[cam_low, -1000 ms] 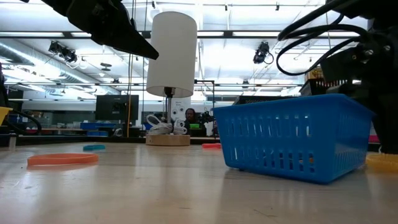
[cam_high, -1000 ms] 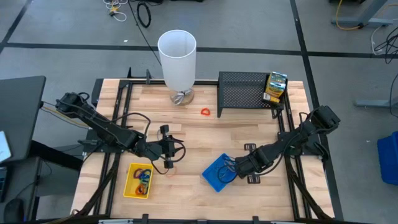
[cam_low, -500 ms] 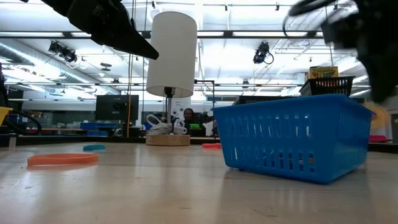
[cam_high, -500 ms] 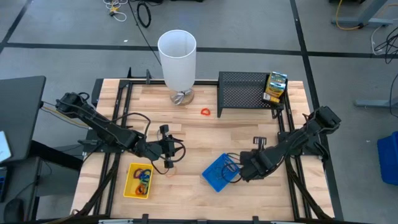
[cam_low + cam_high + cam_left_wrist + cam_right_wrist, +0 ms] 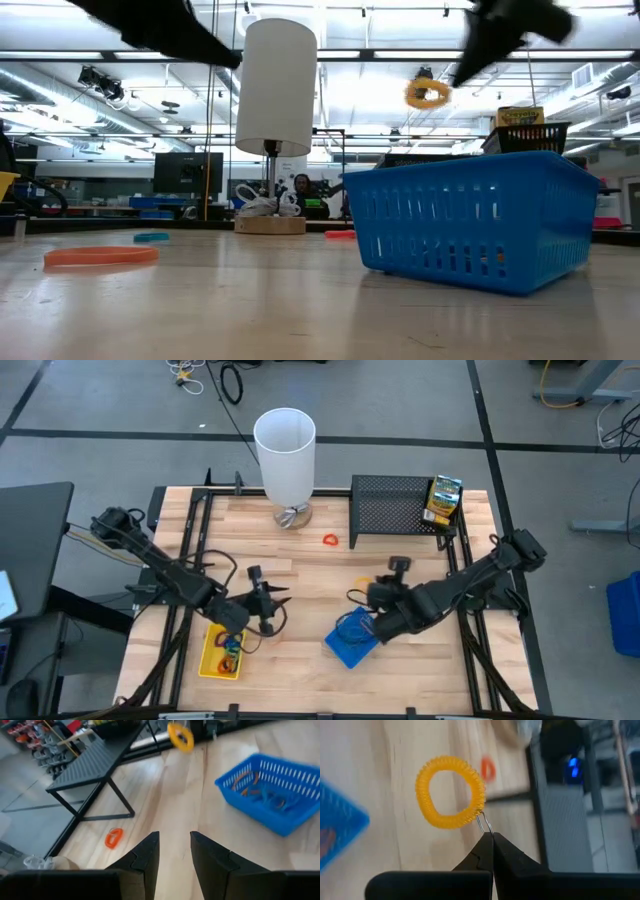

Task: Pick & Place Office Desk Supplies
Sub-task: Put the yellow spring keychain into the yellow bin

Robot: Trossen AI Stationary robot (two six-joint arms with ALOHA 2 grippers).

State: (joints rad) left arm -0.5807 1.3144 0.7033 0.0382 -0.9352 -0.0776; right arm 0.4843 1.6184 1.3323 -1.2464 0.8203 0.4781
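A yellow coiled loop (image 5: 427, 810) hangs in the air with my right gripper (image 5: 492, 837) shut on a small wire ring at its edge. It shows above the blue basket (image 5: 350, 638) in the low view (image 5: 428, 93) and far off in the left wrist view (image 5: 181, 736). The basket holds several coloured loops. My left gripper (image 5: 174, 845) stands open above the table beside the yellow tray (image 5: 208, 660), with nothing between its fingers. An orange loop (image 5: 330, 540) lies flat on the table near the rack. My right gripper pinches the thin wire ring (image 5: 484, 824) at the yellow loop's rim between its two fingertips. The loop stands out beyond the fingertips, lifted clear of the basket and the table.
A tall white cylinder (image 5: 285, 450) stands at the far edge. To its right is a black mesh rack (image 5: 395, 510) with a green-yellow box (image 5: 443, 500) at its right end. More loops (image 5: 100, 256) lie on the table's left half. Bare wood lies between the two arms.
My right gripper has risen out of the blue basket and tipped up toward level, moving toward the table's far edge and left. It has carried the yellow loop up clear of the basket. My left arm has moved only a little.
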